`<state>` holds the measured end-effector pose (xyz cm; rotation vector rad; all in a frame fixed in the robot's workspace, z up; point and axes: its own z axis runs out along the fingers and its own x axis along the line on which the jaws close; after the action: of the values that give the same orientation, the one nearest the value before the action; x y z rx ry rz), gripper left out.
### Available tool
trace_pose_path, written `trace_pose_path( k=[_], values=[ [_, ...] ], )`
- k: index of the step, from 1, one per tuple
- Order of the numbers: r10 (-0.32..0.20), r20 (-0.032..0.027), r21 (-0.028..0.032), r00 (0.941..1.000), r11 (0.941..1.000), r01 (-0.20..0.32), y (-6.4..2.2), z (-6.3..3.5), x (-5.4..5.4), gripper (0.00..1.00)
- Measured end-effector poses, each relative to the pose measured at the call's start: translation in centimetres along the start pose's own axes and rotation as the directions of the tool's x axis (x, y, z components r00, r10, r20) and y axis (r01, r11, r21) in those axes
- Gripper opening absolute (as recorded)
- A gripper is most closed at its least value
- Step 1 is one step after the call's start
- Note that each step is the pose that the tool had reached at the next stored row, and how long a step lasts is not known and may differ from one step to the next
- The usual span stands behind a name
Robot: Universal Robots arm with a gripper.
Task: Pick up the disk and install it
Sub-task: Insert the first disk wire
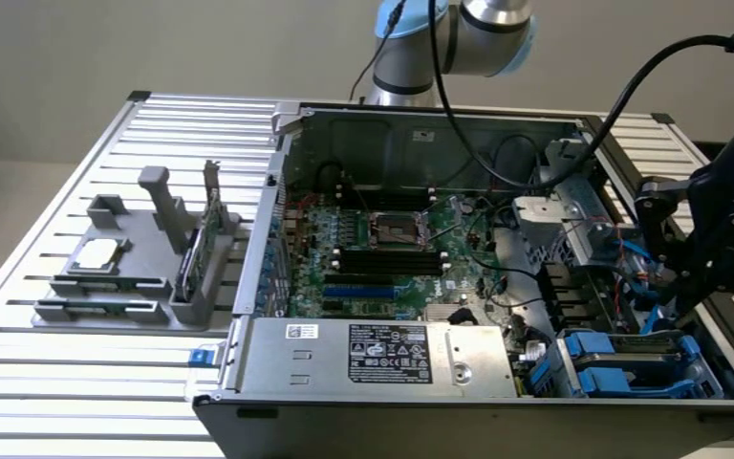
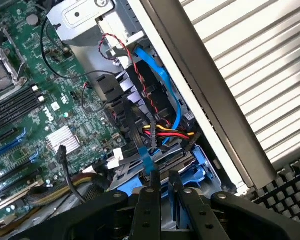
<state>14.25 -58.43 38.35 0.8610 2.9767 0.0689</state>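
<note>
Exterior view: an open computer case [image 1: 419,113] is set on a slatted metal surface [image 1: 74,382], with bare slats left free on the exterior view's left and along the near edge. A grey fixture [image 1: 125,287] is placed beside the case on that side, carrying a square chip [image 1: 97,255] and a thin card [image 1: 196,258] stood on edge. Inside the case, the motherboard [image 1: 380,249] is laid flat, and a power supply [image 1: 380,356] is set against the near wall. The disk [image 1: 622,363] is found in the near corner on the exterior view's right. It is boxed in by the power supply, the near wall and the side wall, and is open from above. It lies roughly flat in blue rails, its long axis apparently run along the near wall. The arm [image 1: 469,38] is reached over the case, and the jaws are brought down at the disk's far right end. Wrist view: the jaws are drawn close together and are poised over the near edge of the disk [image 2: 165,162], with blue rail seen on either side of them. The disk extends away from them towards a bundle of red, yellow and black wires [image 2: 165,131] and a blue cable [image 2: 162,80]. Little room is left between the motherboard [image 2: 40,115] and the case's side wall [image 2: 210,100], beyond which the surface [image 2: 260,65] is seen.
</note>
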Motion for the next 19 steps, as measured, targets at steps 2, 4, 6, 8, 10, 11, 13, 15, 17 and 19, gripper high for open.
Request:
trace_pose_path(
  k=[2, 4, 6, 8, 10, 11, 13, 15, 17, 19],
  values=[
    [0.022, -0.0015, -0.0035, 0.9998, 0.9998, -0.022, 0.00, 0.11, 0.0, 0.22],
    [0.044, -0.0033, -0.0073, 0.9990, 0.9990, -0.044, -0.01, 0.24, 0.0, 0.22],
    [0.064, -0.0050, -0.0109, 0.9980, 0.9979, -0.064, -0.01, 0.36, 0.0, 0.22],
    [0.083, -0.0070, -0.0145, 0.9965, 0.9964, -0.083, 0.00, 0.51, 0.0, 0.22],
    [0.100, -0.0088, -0.0177, 0.9950, 0.9948, -0.100, 0.02, 0.66, -0.1, 0.22],
    [0.108, -0.0098, -0.0195, 0.9942, 0.9940, -0.108, 0.03, 0.73, -0.1, 0.22],
    [0.120, -0.0126, -0.0235, 0.9927, 0.9925, -0.120, 0.10, 0.90, -0.2, 0.22],
    [0.124, -0.0159, -0.0277, 0.9922, 0.9919, -0.124, 0.27, 1.06, -0.5, 0.22],
    [0.125, -0.0182, -0.0307, 0.9919, 0.9916, -0.126, 0.50, 1.17, -0.9, 0.22],
    [0.126, -0.0202, -0.0329, 0.9918, 0.9914, -0.127, 0.75, 1.31, -1.3, 0.22]
  ],
)
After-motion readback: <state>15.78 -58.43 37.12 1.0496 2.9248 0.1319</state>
